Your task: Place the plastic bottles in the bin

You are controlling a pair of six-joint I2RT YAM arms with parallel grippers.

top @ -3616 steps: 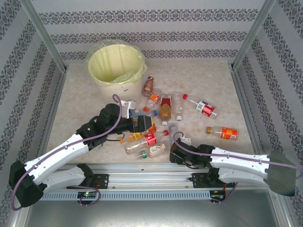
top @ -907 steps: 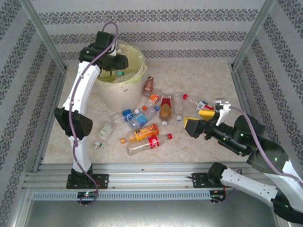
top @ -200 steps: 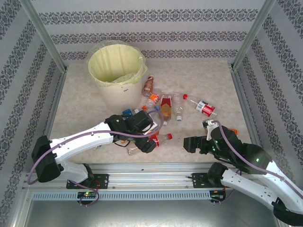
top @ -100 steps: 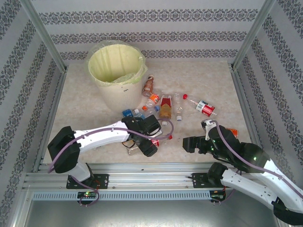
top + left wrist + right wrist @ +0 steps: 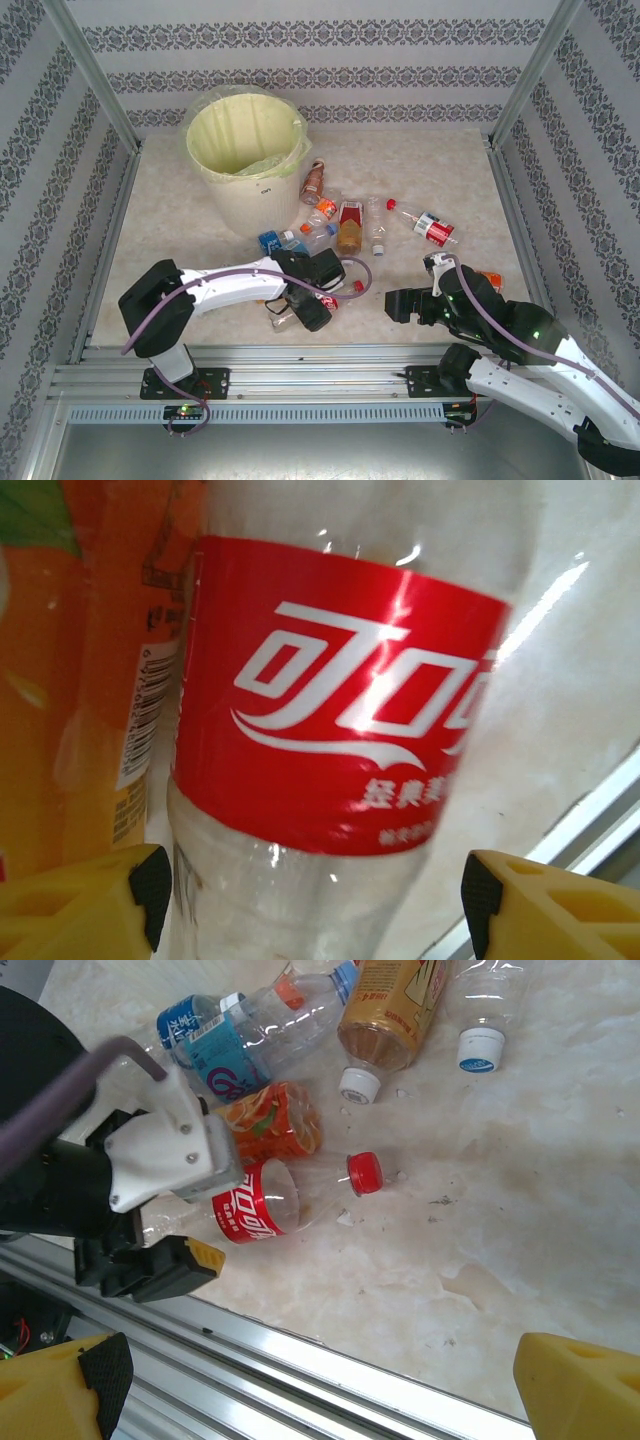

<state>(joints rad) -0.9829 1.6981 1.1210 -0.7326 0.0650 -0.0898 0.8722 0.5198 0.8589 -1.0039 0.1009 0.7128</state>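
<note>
The left gripper [image 5: 310, 905] is down on the table [image 5: 190, 250] with its fingers spread. The red-labelled cola bottle [image 5: 330, 710] lies on its side in the gap between them. The left wrist view is so close that the bottle's cap and base are cut off, and I cannot tell whether either pad touches the clear plastic. An orange-labelled bottle [image 5: 90, 680] lies just beside it on the left of that view.

From above, the left gripper [image 5: 310, 312] covers the middle of the cola bottle [image 5: 328, 299]. Its red cap [image 5: 357, 287] points toward the right arm.

The right gripper [image 5: 398, 305] stands well apart to the right, its fingers wide and holding nothing. Its camera looks across at the cola bottle [image 5: 250, 1210].

The other plastic bottles [image 5: 348, 228] lie in a loose cluster farther back. The bin [image 5: 240, 205] stands at the far left beyond them. One orange-labelled bottle [image 5: 492, 280] is mostly hidden behind the right arm.
</note>
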